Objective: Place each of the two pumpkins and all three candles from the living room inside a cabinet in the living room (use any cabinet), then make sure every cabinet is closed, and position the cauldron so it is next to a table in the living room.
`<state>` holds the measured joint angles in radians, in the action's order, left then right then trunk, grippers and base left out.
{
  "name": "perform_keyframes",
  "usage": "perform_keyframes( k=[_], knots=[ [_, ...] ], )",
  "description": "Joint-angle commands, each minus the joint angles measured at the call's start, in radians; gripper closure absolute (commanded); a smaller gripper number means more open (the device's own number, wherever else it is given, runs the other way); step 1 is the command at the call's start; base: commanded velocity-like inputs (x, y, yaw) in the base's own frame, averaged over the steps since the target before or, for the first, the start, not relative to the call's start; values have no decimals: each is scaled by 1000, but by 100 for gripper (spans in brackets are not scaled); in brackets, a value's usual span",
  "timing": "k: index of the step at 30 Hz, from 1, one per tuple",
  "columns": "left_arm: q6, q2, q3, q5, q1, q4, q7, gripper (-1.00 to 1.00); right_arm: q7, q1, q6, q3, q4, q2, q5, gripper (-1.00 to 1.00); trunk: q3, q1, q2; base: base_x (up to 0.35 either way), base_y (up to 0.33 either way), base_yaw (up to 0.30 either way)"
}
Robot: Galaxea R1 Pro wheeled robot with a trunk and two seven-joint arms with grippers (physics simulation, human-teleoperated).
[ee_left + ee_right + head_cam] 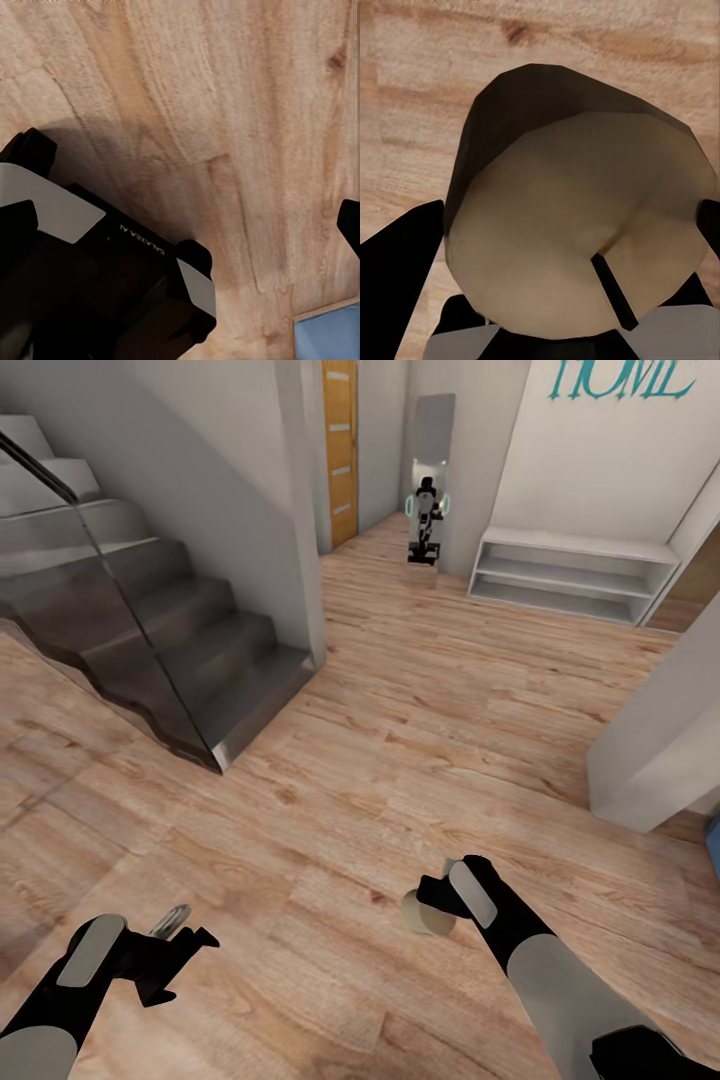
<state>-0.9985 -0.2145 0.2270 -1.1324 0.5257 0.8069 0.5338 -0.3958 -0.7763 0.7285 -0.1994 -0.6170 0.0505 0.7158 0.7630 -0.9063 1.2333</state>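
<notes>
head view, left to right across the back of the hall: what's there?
Staircase → orange door → mirror showing the robot's reflection → low white shelf → white wall corner.

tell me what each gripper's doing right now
Left gripper: holds nothing; open.
Right gripper: shut on a candle.

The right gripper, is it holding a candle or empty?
Holding one: the beige candle sits between the right gripper fingers, lifted above the wood floor.
</notes>
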Motion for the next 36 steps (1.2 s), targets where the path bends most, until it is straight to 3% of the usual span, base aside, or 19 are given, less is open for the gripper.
perform_keyframes(
  k=[1,16,27,32,36],
  knots=[
    [0,0,0,0,0,0,0,-100,0,0,0,0,0,0,0,100,-5,4,-7,0,0,72],
    [0,1,0,0,0,0,0,-100,0,0,0,0,0,0,1,100,-76,61,-112,0,0,84],
    [0,10,0,0,0,1,0,-100,1,0,0,-1,0,-1,-1,100,-124,104,-189,0,0,199],
    [-2,10,0,0,0,1,-2,-100,1,0,-1,-3,0,0,-2,100,-142,123,-224,0,0,269],
    [-3,11,0,0,0,2,-3,-100,1,0,-1,-4,0,5,-2,100,-142,123,-224,0,0,281]
  ],
)
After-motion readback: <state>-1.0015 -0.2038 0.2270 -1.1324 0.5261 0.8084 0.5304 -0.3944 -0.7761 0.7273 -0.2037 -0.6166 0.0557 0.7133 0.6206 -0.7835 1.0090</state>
